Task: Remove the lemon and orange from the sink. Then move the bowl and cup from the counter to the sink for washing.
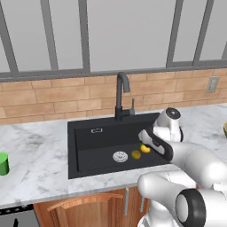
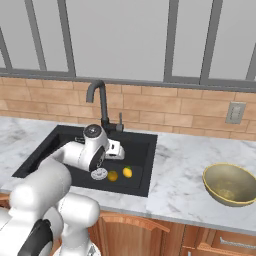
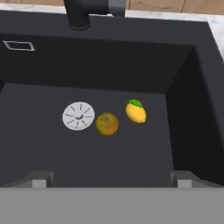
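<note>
While the arm leans out over the counter, the gripper (image 3: 111,179) hangs above the sink (image 1: 84,146) with its two fingertips (image 3: 39,178) spread wide apart and nothing between them. That sink, a black rectangular basin, is set into a white-and-grey marbled counter (image 1: 35,155), and everything else sits relative to it. On its floor lies a round silver drain (image 3: 78,116); the orange (image 3: 107,124) rests just beside the drain, and the lemon (image 3: 136,112), with a small green tip, lies just past the orange, close to it but apart. A tall black curved faucet (image 1: 121,95) rises from the sink's back edge. Behind the sink runs a tan brick backsplash (image 1: 53,99), with grey-framed window panes (image 1: 66,35) above it and a wall outlet (image 2: 235,112) off to one side. Along the counter, the green cup (image 1: 3,163) stands well away on one side of the sink, and the golden-tan bowl (image 2: 231,184) sits well away on the other. Wooden cabinet fronts (image 1: 88,208) run below the sink.
</note>
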